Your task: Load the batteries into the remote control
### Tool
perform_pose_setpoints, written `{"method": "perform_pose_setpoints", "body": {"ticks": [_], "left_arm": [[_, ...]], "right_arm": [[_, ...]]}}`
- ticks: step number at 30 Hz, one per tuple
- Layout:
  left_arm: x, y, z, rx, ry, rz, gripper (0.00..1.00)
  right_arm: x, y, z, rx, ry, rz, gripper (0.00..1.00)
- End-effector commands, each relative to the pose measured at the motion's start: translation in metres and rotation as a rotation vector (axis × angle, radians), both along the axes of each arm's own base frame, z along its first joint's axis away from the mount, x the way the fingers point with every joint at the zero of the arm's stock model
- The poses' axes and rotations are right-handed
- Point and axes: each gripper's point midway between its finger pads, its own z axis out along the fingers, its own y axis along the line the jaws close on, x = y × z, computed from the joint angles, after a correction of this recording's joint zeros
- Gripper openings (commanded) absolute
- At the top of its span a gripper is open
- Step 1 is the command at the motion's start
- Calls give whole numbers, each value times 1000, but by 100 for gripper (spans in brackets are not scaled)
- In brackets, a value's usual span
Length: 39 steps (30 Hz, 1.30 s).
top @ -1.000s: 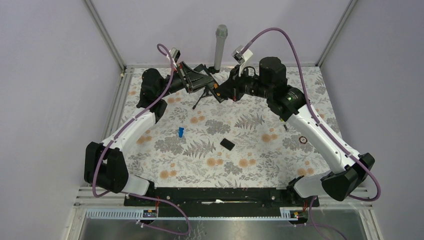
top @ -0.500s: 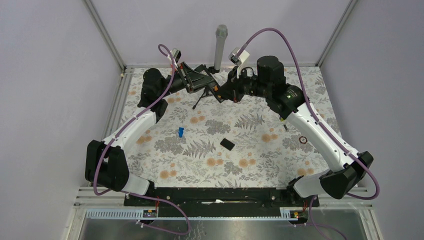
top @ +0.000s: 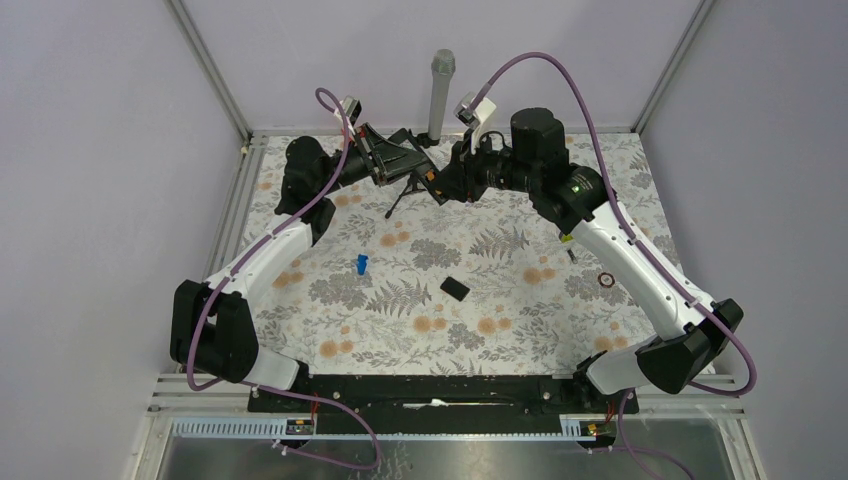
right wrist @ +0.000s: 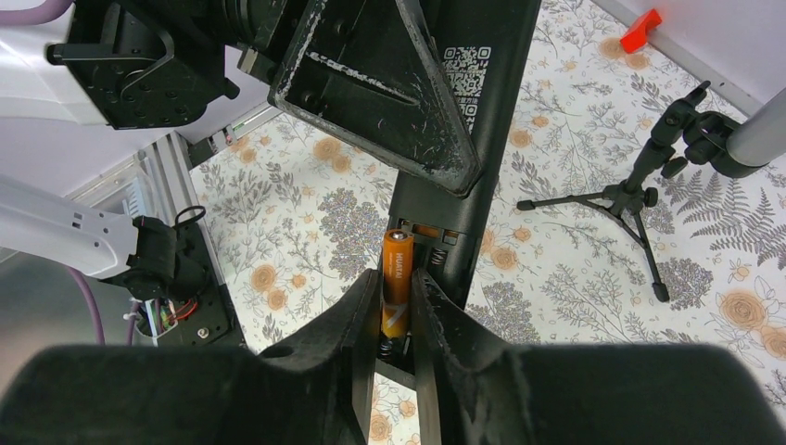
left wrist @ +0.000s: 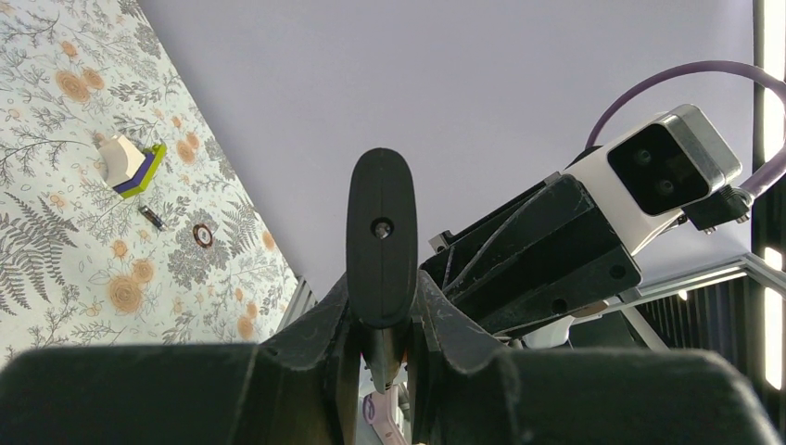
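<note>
At the upper centre of the overhead view, the left pincer (left wrist: 382, 323) is clenched on the remote control (left wrist: 380, 232), holding it raised above the floral table (top: 520, 310). In the middle of the right wrist view, an orange battery (right wrist: 396, 255) lies lengthwise in the remote's open compartment, between the fingertips of the right pincer (right wrist: 394, 297). Those jaws stand narrowly apart, flanking the battery; whether they grip it cannot be told. A black cover plate (top: 455, 288) lies mid-table.

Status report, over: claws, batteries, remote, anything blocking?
Left claw shut on remote control. Right claw straddling battery at open compartment, grip unclear. Nothing seen blocking.
</note>
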Motion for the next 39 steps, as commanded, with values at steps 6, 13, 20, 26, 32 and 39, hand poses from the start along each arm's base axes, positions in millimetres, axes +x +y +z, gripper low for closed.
{"method": "perform_pose_setpoints", "body": {"ticks": [6, 13, 20, 26, 32, 39], "left_arm": [[-12, 3, 28, -26, -109, 6, 0], [-10, 4, 24, -9, -107, 20, 0], [-7, 5, 25, 1, -124, 38, 0], [-2, 6, 31, -4, -157, 75, 0], [1, 12, 44, -28, -207, 135, 0], [2, 16, 56, -72, -243, 171, 0]], "right_arm": [[-5, 0, 16, 23, -43, 12, 33], [-7, -3, 33, 63, -59, -5, 36], [-12, -16, 78, 207, -68, -108, 65], [-5, -27, 91, 305, 43, -252, 90], [25, -42, 56, 266, 334, -559, 88], [14, -14, 49, 404, 523, -466, 97]]}}
